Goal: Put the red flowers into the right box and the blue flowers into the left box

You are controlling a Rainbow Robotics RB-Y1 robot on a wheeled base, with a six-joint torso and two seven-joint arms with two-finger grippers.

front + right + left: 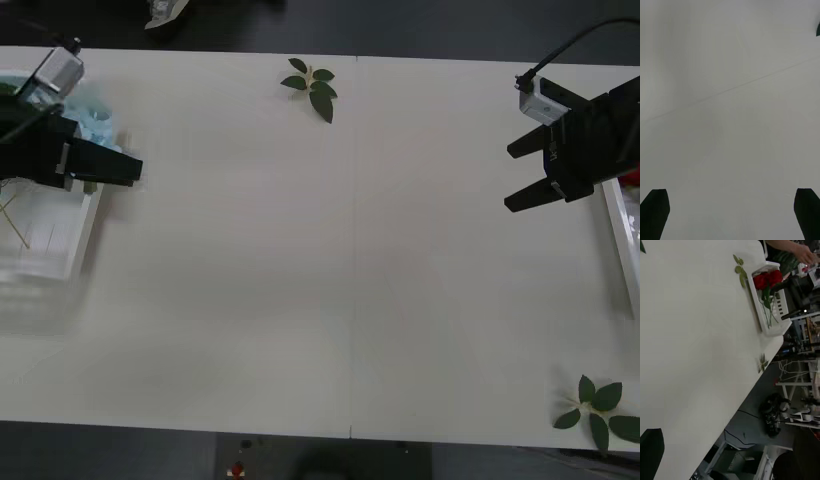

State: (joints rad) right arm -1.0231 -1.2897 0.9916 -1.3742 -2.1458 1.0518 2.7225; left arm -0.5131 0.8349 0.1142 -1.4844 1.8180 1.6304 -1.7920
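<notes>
Red flowers (767, 278) on green stems, pale blue flowers (95, 118), white right box (769, 307), dark green leaf sprigs (312, 88), off-white table (330, 260), black grippers (524, 172)

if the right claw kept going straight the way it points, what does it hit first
Probably the tabletop. The right claw is open and points steeply down at the bare table, leaning toward the left. Its wrist view shows plain tabletop ahead, though height is unclear.

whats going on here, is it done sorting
It looks about finished. The red flowers lie in the right box, and blue flowers sit in the left box. The left gripper is over the left box's edge, the open right gripper beside the right box. Both hold nothing, and just leaf sprigs remain on the table.
</notes>
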